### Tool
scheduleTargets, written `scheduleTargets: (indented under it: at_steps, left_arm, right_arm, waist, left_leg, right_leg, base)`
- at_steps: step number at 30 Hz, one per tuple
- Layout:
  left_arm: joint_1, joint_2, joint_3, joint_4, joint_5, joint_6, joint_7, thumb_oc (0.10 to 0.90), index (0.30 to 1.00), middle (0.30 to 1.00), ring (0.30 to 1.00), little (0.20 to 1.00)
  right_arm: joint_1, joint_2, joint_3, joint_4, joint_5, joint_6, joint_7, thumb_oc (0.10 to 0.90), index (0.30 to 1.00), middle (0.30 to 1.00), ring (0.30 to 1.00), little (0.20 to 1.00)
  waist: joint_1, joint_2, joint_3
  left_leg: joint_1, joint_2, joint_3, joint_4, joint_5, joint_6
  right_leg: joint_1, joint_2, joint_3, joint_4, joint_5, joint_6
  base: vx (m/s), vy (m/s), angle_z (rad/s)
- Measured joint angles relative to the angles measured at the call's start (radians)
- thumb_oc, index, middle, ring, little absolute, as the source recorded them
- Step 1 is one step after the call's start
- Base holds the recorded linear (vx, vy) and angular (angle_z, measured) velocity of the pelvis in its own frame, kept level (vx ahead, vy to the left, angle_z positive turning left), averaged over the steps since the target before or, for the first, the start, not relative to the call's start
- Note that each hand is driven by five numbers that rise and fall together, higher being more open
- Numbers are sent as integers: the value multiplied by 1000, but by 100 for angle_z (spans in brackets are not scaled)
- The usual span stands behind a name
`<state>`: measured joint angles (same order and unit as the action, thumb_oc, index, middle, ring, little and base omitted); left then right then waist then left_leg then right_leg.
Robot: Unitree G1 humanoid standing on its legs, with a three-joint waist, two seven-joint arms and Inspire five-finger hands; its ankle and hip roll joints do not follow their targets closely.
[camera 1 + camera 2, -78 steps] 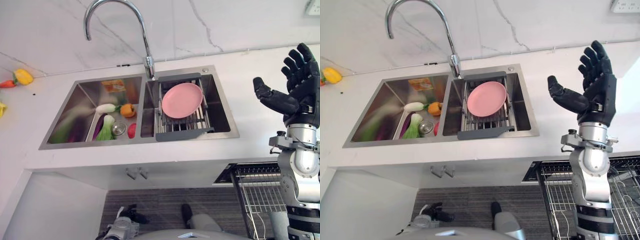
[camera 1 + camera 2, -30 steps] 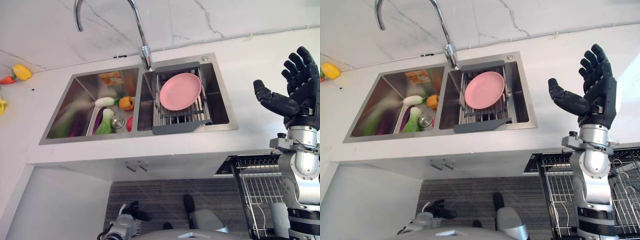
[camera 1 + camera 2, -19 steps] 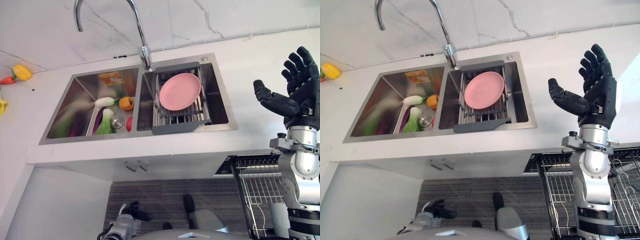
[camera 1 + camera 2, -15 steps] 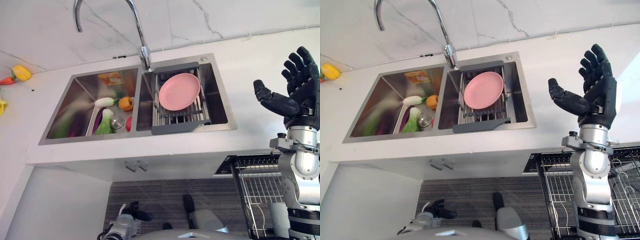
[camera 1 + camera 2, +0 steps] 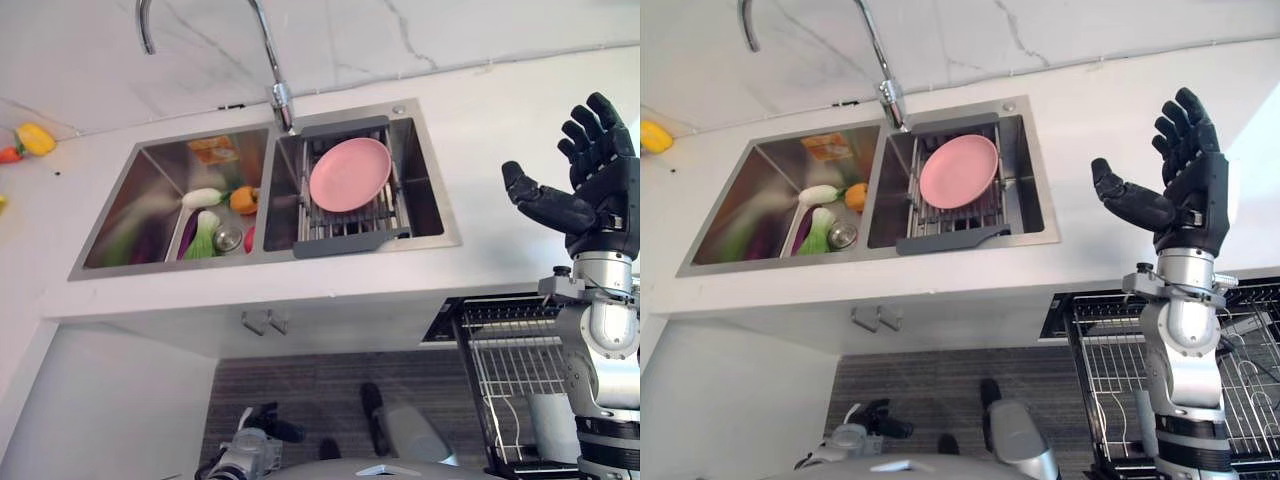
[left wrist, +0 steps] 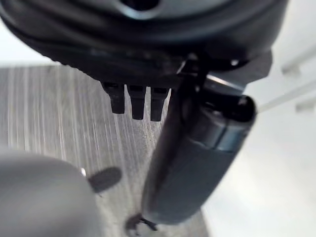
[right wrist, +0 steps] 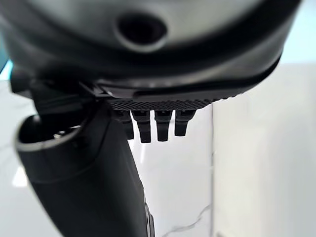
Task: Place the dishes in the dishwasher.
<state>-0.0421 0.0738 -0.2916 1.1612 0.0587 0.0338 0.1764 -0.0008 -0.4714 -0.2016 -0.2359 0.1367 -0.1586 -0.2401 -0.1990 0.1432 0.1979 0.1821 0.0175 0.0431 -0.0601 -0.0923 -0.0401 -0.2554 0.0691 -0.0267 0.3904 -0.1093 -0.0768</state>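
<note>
From the left eye view I see one pink plate [image 5: 349,174] lying tilted on a grey drying rack [image 5: 348,213] that spans the right basin of a double steel sink [image 5: 440,218], under one curved tap [image 5: 268,60]; the left basin holds several vegetables [image 5: 210,220], and a yellow pepper [image 5: 35,138] lies on the white tabletop [image 5: 500,130] well to the left. My right hand [image 5: 600,190] is raised over the tabletop, well apart from the plate, fingers straight and thumb spread, holding nothing. In the right eye view one wire dishwasher rack [image 5: 1110,370] is pulled out below the tabletop edge, beside the right arm. The left wrist view shows my left hand [image 6: 197,148] low over striped floor [image 6: 49,123], fingers extended and empty. The right wrist view shows straight fingers [image 7: 148,128] against pale marble wall [image 7: 247,148].
</note>
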Motion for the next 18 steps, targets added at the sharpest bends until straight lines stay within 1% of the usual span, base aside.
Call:
scheduleTargets:
  at_steps: [1,2,3,5,7,8,9,10,11,12,13,14,15,16,18]
  left_arm:
    - [-7,-15,-20,0,27,-2,-9,800,900,900,900,900]
    - [-19,-25,-38,-3,43,-6,-16,800,900,900,900,900]
    - [-39,-36,-56,-28,71,-23,-31,800,900,900,900,900]
    - [-63,-45,-55,-36,93,-43,-35,800,900,900,900,900]
    - [-74,-47,-53,-34,94,-51,-35,800,900,900,900,900]
    - [-75,-47,-50,-30,94,-47,-35,800,900,900,900,900]
    - [-75,-47,-38,-16,98,-46,-34,800,900,900,900,900]
    - [-64,-45,-36,-7,110,-44,-34,800,900,900,900,900]
    - [-38,-42,-36,-2,113,-45,-31,800,900,900,900,900]
    - [-11,-41,-35,3,114,-39,-31,800,900,900,900,900]
    - [14,-41,-14,1,105,-26,-36,800,900,900,900,900]
    - [18,-42,12,1,103,-23,-32,800,900,900,900,900]
    - [19,-39,30,2,104,-22,-23,800,900,900,900,900]
    - [19,-37,32,1,104,-24,-23,800,900,900,900,900]
    - [18,-37,29,0,105,-26,-22,800,900,900,900,900]
  right_arm:
    - [15,-6,19,-4,-39,21,-1,800,900,900,900,900]
    - [34,-7,28,-11,-41,31,2,800,900,900,900,900]
    - [86,-8,30,-14,-62,51,10,800,900,900,900,900]
    - [123,-31,26,-14,-92,72,12,800,900,900,900,900]
    - [131,-57,25,-19,-121,72,15,800,900,900,900,900]
    - [131,-66,25,-26,-132,72,12,800,900,900,900,900]
    - [131,-74,28,-39,-141,72,13,800,900,900,900,900]
    - [131,-82,30,-56,-156,72,16,800,900,900,900,900]
    - [131,-90,32,-81,-174,72,19,800,900,900,900,900]
    - [126,-94,36,-105,-188,70,19,800,900,900,900,900]
    - [119,-98,36,-129,-212,68,18,800,900,900,900,900]
    - [111,-119,40,-141,-236,68,14,800,900,900,900,900]
    - [88,-158,52,-144,-268,68,17,800,900,900,900,900]
    - [83,-182,62,-147,-283,68,17,800,900,900,900,900]
    - [72,-196,75,-152,-312,67,19,800,900,900,900,900]
  waist:
    - [-10,6,0]
    - [-14,14,3]
    - [-24,18,9]
    - [-26,16,10]
    - [-28,23,11]
    - [-28,30,10]
    - [-26,39,7]
    - [-22,41,6]
    - [-23,36,1]
    - [-19,29,-11]
    - [-22,37,-16]
    - [-18,38,-16]
    - [-5,28,-11]
    - [5,18,-10]
    - [12,8,-14]
  left_leg:
    - [-5,-1,15,16,-9,-1]
    - [-8,-3,38,25,-8,-3]
    - [-20,-10,73,44,-7,-4]
    - [-28,-18,88,54,-3,1]
    - [-28,-19,88,51,-8,9]
    - [-30,-15,87,46,-19,17]
    - [-31,-14,89,43,-31,17]
    - [-26,-15,92,33,-35,17]
    - [-11,-26,94,20,-30,26]
    - [-1,-39,95,12,-23,19]
    - [4,-39,91,15,-18,15]
    - [8,-41,87,24,-15,11]
    - [-6,-50,86,66,2,-16]
    - [-15,-56,84,91,20,-37]
    - [-15,-54,90,80,34,-44]
  right_leg:
    - [2,0,4,4,-10,-16]
    - [5,-2,5,3,-14,-21]
    - [6,-10,6,1,-16,-24]
    - [5,-18,7,0,-18,-28]
    - [3,-18,8,-1,-18,-27]
    - [-3,-14,5,0,-17,-23]
    - [-8,-15,7,11,-24,-3]
    - [-22,-19,9,59,-41,9]
    - [-25,-38,23,137,-66,22]
    - [-15,-46,44,139,-128,24]
    - [-9,-47,43,138,-131,15]
    - [-2,-50,44,129,-132,11]
    - [33,-65,49,84,-110,2]
    - [67,-78,51,38,-93,3]
    - [121,-92,45,-35,-69,7]
  base:
    - [90,-6,-19]
    - [70,-10,-13]
    - [91,-16,-4]
    - [48,-11,1]
    - [38,-8,-3]
    - [42,-14,-4]
    - [25,-12,-6]
    - [21,-19,-5]
    - [13,-16,-7]
    - [0,0,0]
    - [10,-13,5]
    - [6,-9,7]
    - [0,0,0]
    - [0,0,0]
    - [-13,-20,13]
